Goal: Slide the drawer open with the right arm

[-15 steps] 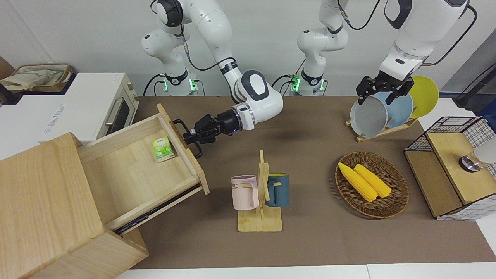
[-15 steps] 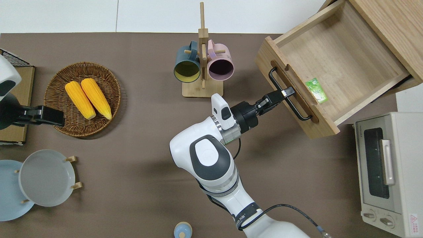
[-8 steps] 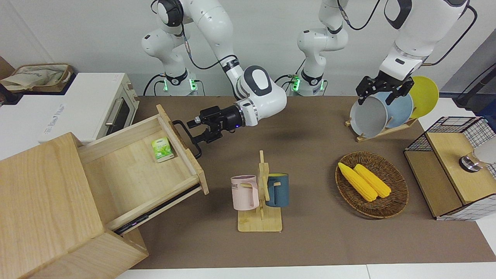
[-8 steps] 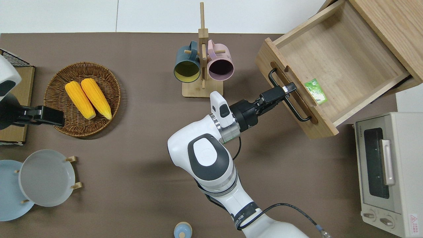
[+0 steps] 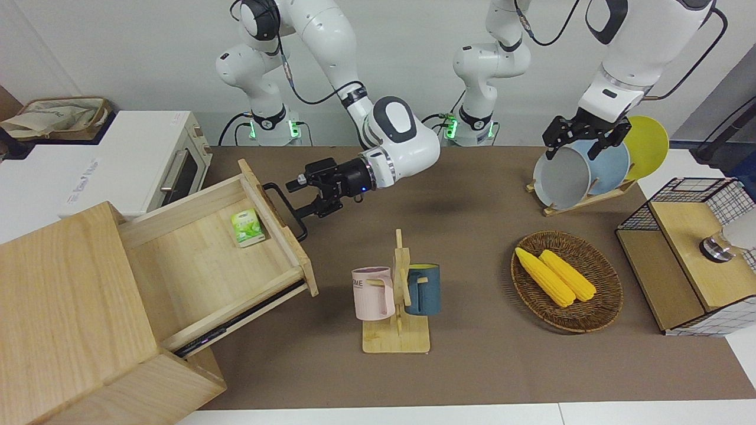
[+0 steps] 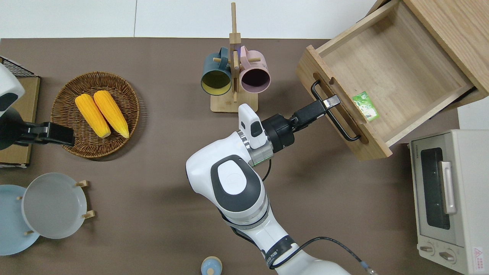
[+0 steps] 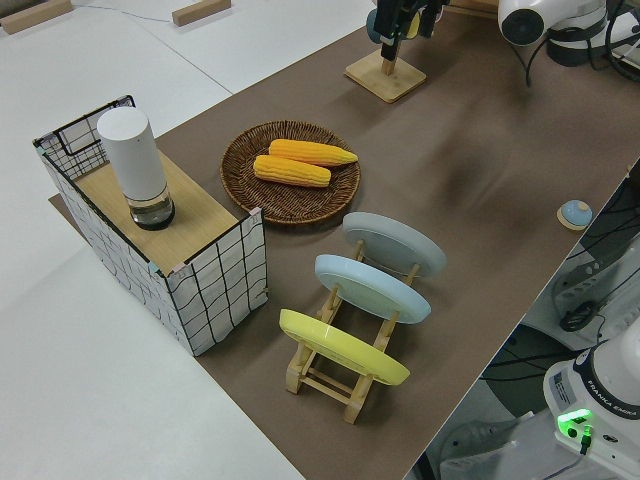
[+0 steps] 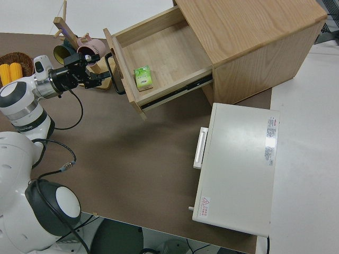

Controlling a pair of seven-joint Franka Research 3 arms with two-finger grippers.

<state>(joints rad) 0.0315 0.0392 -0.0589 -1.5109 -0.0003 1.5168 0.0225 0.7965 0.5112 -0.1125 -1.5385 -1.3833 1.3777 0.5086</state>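
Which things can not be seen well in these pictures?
- Drawer rear: hidden under the cabinet top, every view.
- Green packet: print too small to read.
- Cabinet: cut off by the overhead and front views' edges.
- Left gripper: its fingers merge with the plates, front view.

We see a pale wood drawer with a black handle, holding a green packet. The table is brown. A pink mug and a dark blue mug hang on a rack; yellow corn lies in a brown wicker basket; the oven is white
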